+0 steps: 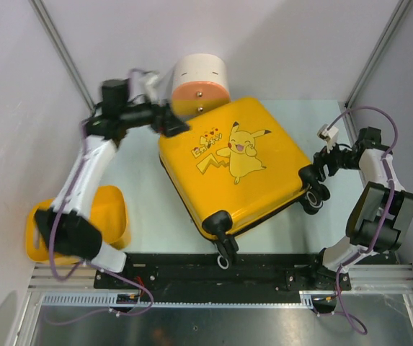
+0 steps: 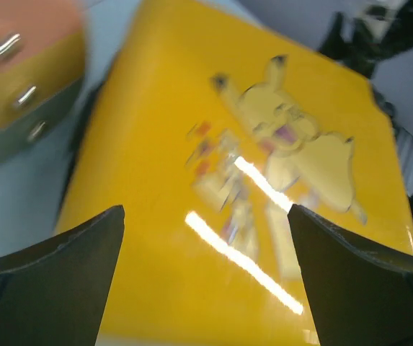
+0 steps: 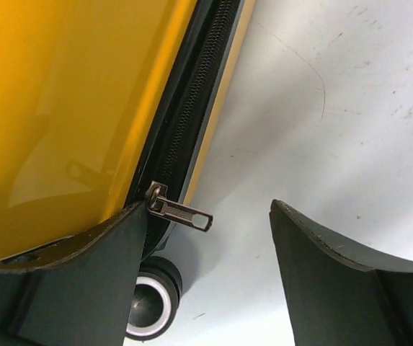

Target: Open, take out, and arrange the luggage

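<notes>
The luggage (image 1: 235, 166) is a glossy yellow suitcase with a Pikachu print, lying flat and closed, turned diagonally on the table. My left gripper (image 1: 174, 122) hovers over its far left corner, open, with only the printed lid (image 2: 192, 144) between its fingers (image 2: 62, 274). My right gripper (image 1: 320, 169) sits at the right corner by the wheels (image 1: 314, 196), also open. In the right wrist view the black zipper (image 3: 192, 108) runs along the shell's edge. Its metal pull (image 3: 181, 211) sticks out just beside the left finger (image 3: 69, 281), within the gap of the right gripper (image 3: 210, 205), ungripped.
A cream-and-orange cylindrical container (image 1: 200, 85) stands against the suitcase's far corner and shows again in the left wrist view (image 2: 19, 65). A smaller plain yellow tub (image 1: 112, 213) lies at the near left under my left arm. A suitcase wheel (image 3: 148, 303) rests on the pale table (image 3: 336, 108).
</notes>
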